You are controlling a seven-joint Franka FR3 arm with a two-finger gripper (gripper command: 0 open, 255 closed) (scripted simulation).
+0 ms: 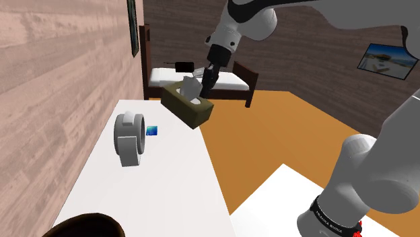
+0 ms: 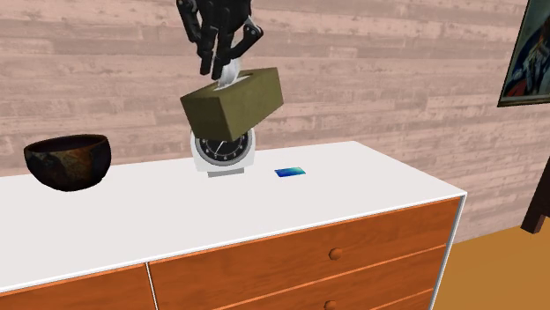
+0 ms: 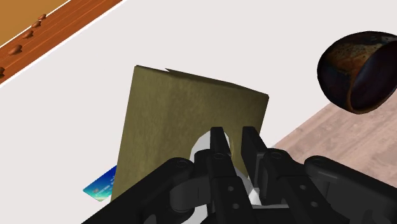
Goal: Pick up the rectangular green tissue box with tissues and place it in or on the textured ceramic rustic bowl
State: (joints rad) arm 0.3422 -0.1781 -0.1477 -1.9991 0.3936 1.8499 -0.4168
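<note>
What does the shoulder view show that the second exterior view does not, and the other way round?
Shoulder view's own: a bed and the robot's white stand. Second exterior view's own: wooden drawer fronts with knobs. Shared: the gripper holding the olive tissue box above the white top, the white clock, the blue card, the dark bowl.

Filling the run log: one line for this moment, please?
gripper: shut on tissue box | state: airborne, tilted | bowl: apart, on dresser top
</note>
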